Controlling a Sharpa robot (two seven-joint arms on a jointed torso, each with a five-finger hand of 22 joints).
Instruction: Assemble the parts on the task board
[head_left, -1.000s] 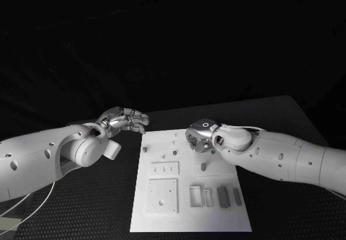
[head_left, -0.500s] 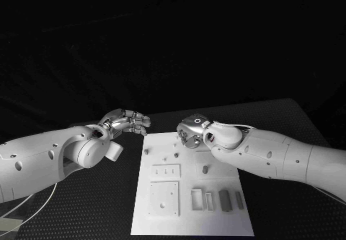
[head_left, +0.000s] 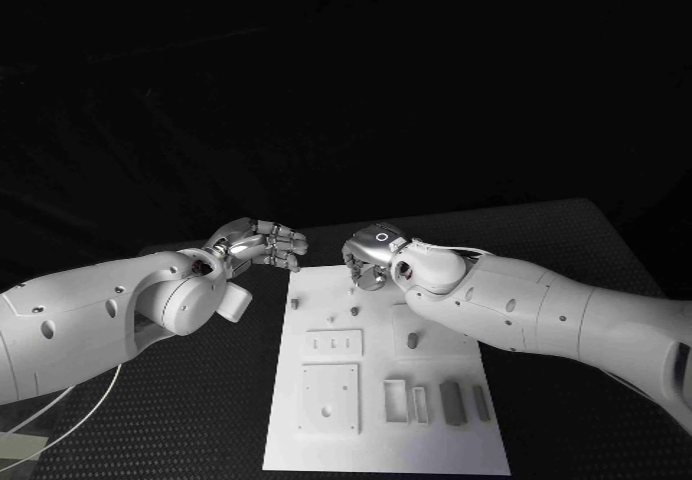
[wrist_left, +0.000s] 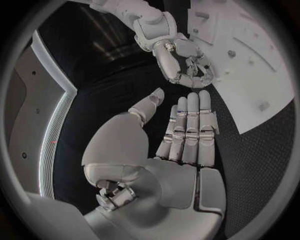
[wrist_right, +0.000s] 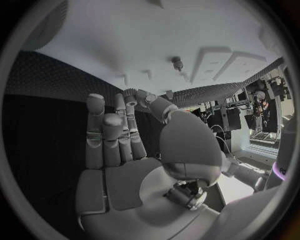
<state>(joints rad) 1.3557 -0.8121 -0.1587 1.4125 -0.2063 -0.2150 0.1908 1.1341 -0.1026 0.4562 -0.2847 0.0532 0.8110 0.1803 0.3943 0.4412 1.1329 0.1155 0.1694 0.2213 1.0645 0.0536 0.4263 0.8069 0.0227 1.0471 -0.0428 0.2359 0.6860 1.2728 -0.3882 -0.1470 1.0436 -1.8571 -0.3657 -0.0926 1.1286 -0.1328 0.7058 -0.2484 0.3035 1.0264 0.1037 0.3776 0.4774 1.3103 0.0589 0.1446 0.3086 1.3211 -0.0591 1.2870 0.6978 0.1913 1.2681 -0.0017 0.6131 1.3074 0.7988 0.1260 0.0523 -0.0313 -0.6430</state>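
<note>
The board (head_left: 378, 440) lies flat on the black desk (head_left: 173, 420), its near edge closest to the robot and well short of both hands. On its near part sit a square plate (head_left: 326, 397) and, beside that, a row of small upright parts (head_left: 433, 402), all nearer than either robot hand. Farther up is a smaller plate with three holes (head_left: 332, 344), and next to it a single peg-like part (head_left: 411, 340) lying just under the right forearm.

At the board's far end the right robot hand (head_left: 372, 258) is down at the top edge; its fingers curl in toward the thumb around an object, so it is gripping. A small peg (wrist_right: 177, 63) stands on the board beyond those fingertips.

The left robot hand (head_left: 260, 243) hovers over bare desk just off the board's far left corner, higher than the right hand and near it but not touching. Its wrist view shows the fingers (wrist_left: 190, 125) straight, side by side, thumb apart, grasping nothing.
</note>
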